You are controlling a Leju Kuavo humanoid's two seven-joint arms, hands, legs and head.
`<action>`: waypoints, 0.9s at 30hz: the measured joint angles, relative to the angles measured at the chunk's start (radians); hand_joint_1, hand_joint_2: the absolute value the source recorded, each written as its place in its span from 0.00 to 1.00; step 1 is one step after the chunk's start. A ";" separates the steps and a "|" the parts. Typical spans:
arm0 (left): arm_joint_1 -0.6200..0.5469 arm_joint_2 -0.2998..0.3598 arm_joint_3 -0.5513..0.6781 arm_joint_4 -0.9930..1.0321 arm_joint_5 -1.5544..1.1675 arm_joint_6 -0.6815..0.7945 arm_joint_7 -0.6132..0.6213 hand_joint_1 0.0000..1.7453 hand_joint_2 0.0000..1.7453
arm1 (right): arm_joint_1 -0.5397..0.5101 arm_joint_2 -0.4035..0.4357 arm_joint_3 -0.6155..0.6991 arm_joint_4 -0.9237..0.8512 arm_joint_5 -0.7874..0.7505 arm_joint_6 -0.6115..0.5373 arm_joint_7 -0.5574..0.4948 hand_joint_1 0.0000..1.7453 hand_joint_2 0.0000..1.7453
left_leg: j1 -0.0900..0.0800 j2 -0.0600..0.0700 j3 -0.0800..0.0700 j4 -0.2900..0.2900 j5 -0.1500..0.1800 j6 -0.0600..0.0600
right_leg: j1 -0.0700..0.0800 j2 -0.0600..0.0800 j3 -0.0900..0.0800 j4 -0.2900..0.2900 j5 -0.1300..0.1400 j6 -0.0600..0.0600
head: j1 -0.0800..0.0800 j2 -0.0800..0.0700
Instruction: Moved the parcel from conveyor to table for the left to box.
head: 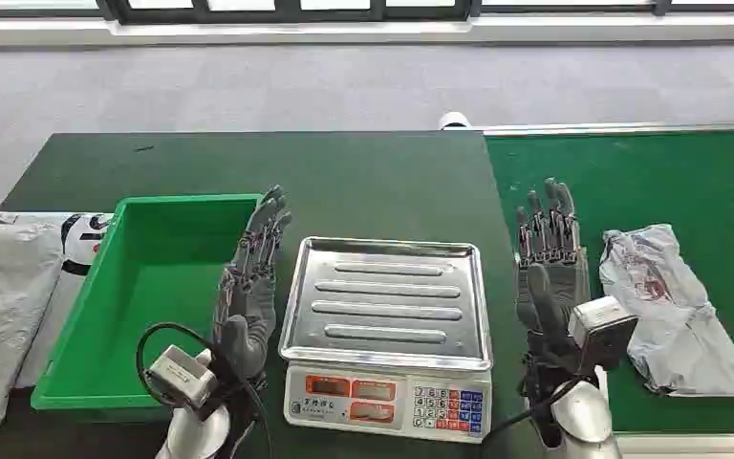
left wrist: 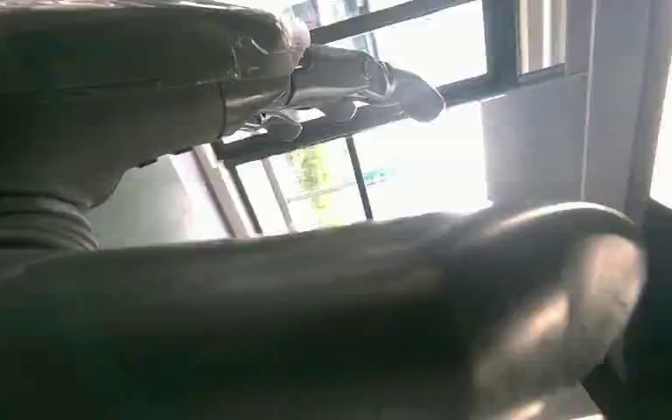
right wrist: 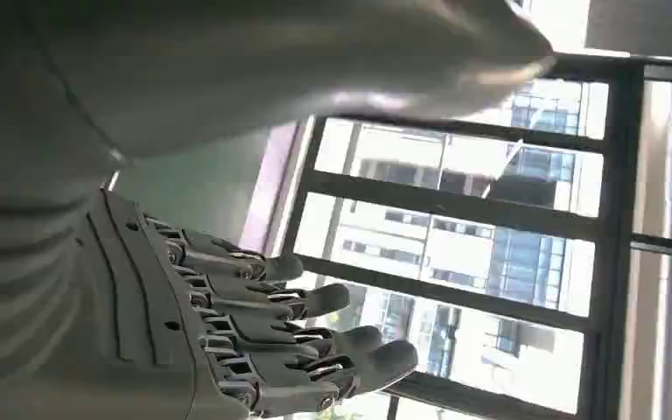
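A dark green counter (head: 344,182) filled the middle of the head view, and beyond it lay grey floor (head: 248,86) up to a white sill and dark window frames (head: 287,10). To the right, butting against the counter, ran a brighter green conveyor (head: 688,182) edged with a pale rail.

The parcel (head: 674,311), a crumpled grey plastic bag with red print, lay flat on the conveyor, just beside the right robot hand (head: 552,277) but not touching it. That robot hand stood upright with its fingers straight and apart, holding nothing; the right wrist view showed the same fingers (right wrist: 297,341) spread against tall windows (right wrist: 490,236) with buildings outside.

The left robot hand (head: 248,287) was likewise raised, fingers extended and apart, empty, over the seam between a green box (head: 96,325) and a scale (head: 387,330). In the left wrist view the left robot hand (left wrist: 315,83) showed dark and blurred against bright window panes.

The scale sat near the counter's front edge between the two robot hands, its steel tray bare and its keypad facing the robot. The box stood to its left. Left of the box, white and grey bags (head: 10,296) lay heaped at the counter's edge.
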 measured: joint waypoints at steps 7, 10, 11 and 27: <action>0.009 0.000 0.008 0.000 0.006 0.002 -0.003 0.00 0.00 | -0.001 -0.007 0.000 0.008 -0.018 0.001 -0.007 0.00 1.00 | 0.000 0.000 0.000 0.000 0.000 0.000 | 0.000 0.000 0.000 0.000 0.000 0.000 | 0.000 0.000; 0.015 0.000 0.015 0.000 0.022 0.002 -0.004 0.00 0.00 | -0.002 -0.009 0.000 0.010 -0.018 -0.001 -0.007 0.00 1.00 | 0.000 0.000 0.000 0.000 0.000 0.000 | 0.000 0.000 0.000 0.000 0.000 0.000 | 0.000 0.000; 0.018 0.000 0.016 0.000 0.026 0.002 -0.004 0.00 0.00 | -0.003 -0.009 0.000 0.010 -0.018 -0.002 -0.007 0.00 1.00 | 0.000 0.000 0.000 0.000 0.000 0.000 | 0.000 0.000 0.000 0.000 0.000 0.000 | 0.000 0.000; 0.056 0.001 0.060 -0.019 0.051 -0.001 0.033 0.00 0.00 | -0.042 -0.132 -0.058 0.123 1.029 -0.113 0.542 0.00 1.00 | -0.001 0.000 0.000 0.000 0.000 0.000 | -0.001 -0.001 0.000 0.000 0.000 0.000 | 0.000 0.000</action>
